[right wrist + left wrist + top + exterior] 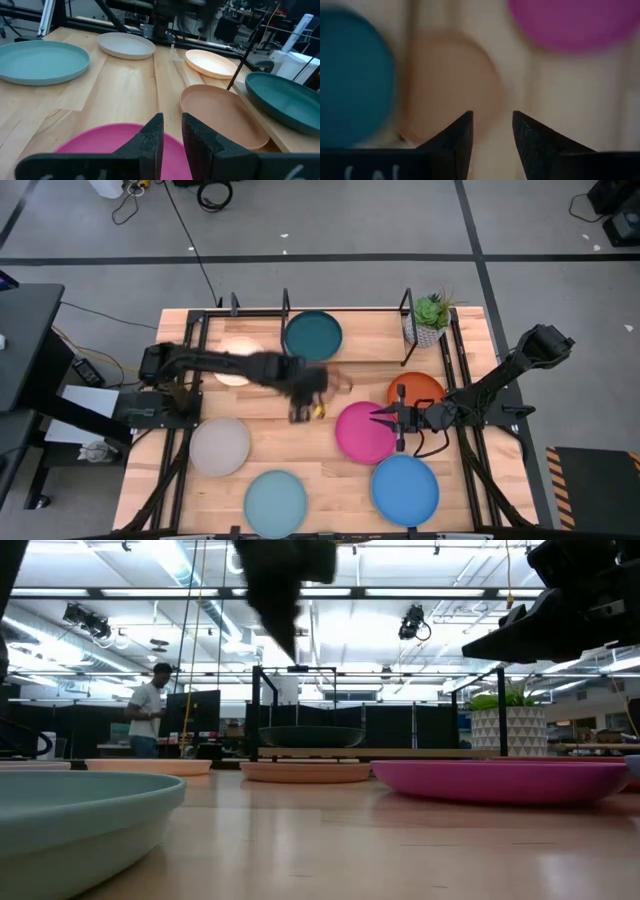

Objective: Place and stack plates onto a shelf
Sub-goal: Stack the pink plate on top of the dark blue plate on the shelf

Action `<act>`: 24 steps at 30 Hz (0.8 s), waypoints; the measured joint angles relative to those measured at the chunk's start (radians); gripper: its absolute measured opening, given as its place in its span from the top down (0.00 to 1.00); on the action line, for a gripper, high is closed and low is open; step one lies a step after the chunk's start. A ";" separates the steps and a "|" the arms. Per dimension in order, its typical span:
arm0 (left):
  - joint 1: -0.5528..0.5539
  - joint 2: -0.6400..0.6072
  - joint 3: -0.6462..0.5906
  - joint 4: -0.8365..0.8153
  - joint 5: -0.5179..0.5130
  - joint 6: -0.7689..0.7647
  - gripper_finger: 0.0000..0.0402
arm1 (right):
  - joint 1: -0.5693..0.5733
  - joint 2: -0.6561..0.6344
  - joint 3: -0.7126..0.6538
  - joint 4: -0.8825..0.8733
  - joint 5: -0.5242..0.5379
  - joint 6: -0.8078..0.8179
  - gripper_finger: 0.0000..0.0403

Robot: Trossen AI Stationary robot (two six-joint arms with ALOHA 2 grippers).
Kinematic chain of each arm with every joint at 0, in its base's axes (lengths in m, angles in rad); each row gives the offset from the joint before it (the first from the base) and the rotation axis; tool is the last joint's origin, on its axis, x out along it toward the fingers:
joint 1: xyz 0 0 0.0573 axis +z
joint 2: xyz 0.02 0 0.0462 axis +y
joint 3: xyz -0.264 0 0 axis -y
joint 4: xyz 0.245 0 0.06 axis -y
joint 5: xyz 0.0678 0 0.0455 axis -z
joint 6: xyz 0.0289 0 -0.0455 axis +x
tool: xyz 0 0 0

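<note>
My left gripper [492,117] is open and hovers over the peach-tan plate [450,85], touching nothing. In the high view it [305,405] is at the table's middle and hides most of that plate [343,383]. The dark teal plate [313,335] lies flat on the shelf [405,305] at the far edge. My right gripper [172,120] is open by a narrow gap above the magenta plate [115,142], clear of it in the low view [560,620]. Cream [235,370], orange [420,388], grey [220,446], pale teal [275,502] and bright blue [405,487] plates lie flat on the table.
A small potted plant [430,318] stands at the shelf's right far corner. The shelf's black upright posts [257,710] rise along the far edge. Bare wood lies between the grey and magenta plates. A person [150,710] stands in the room beyond the table.
</note>
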 joint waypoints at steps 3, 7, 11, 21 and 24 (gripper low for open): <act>-0.097 0.001 0.000 -0.077 0.002 -0.105 0.64 | -0.010 0.000 0.000 0.005 -0.002 -0.008 0.81; -0.230 0.002 0.000 -0.091 0.000 -0.247 0.64 | -0.023 0.000 0.000 0.004 -0.029 0.000 0.81; -0.364 0.002 -0.001 -0.112 -0.057 -0.468 0.64 | -0.026 0.000 0.000 -0.002 -0.035 0.014 0.81; -0.575 0.052 -0.001 -0.034 -0.090 -0.881 0.64 | -0.029 0.000 0.000 0.025 -0.035 0.014 0.81; -0.564 0.111 -0.001 -0.016 -0.045 -0.857 0.64 | -0.036 0.000 0.000 0.028 -0.037 0.010 0.81</act>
